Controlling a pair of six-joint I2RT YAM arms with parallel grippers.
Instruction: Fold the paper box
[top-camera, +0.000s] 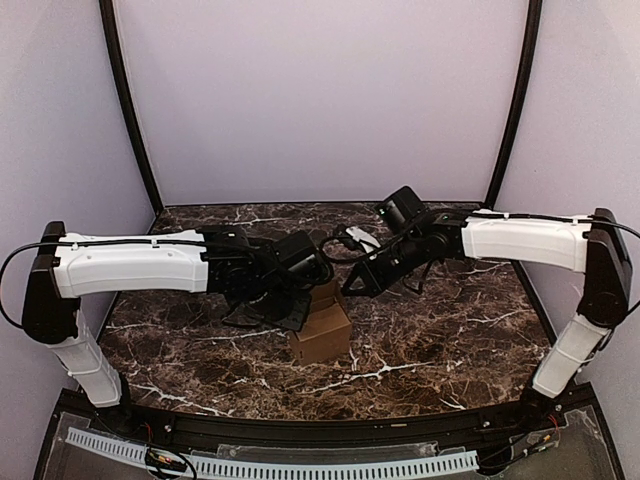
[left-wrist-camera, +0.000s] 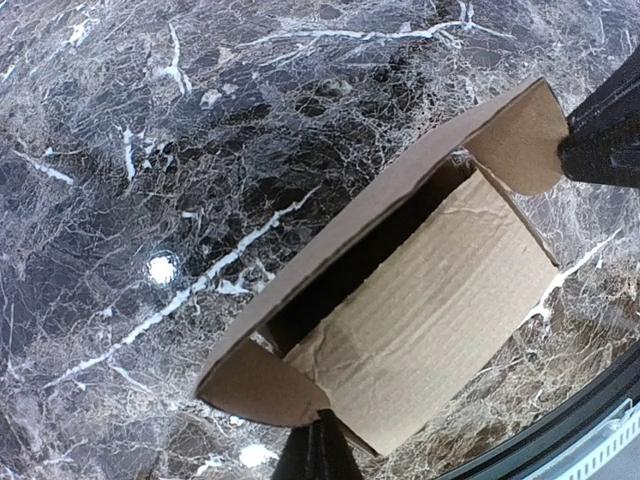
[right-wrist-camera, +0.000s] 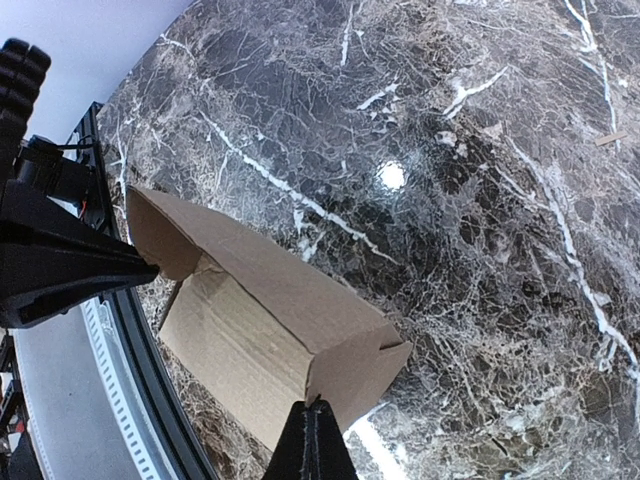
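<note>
The paper box (top-camera: 322, 338) is a small brown cardboard box standing on the dark marble table between the two arms. In the left wrist view the paper box (left-wrist-camera: 430, 320) has its lid raised, leaving a dark gap, with a rounded flap at each end. My left gripper (left-wrist-camera: 322, 440) is shut, its tip against the near end flap (left-wrist-camera: 255, 385). My right gripper (right-wrist-camera: 312, 435) is shut too, its tip against the opposite end flap (right-wrist-camera: 365, 375) of the paper box (right-wrist-camera: 250, 320). From above, the left gripper (top-camera: 308, 300) and right gripper (top-camera: 350, 288) flank the box's top.
The box sits near the table's front edge, where a black rail (top-camera: 330, 430) and a white toothed strip (top-camera: 300, 466) run. Pale walls and two black corner posts (top-camera: 128, 110) enclose the back and sides of the marble table (top-camera: 450, 340).
</note>
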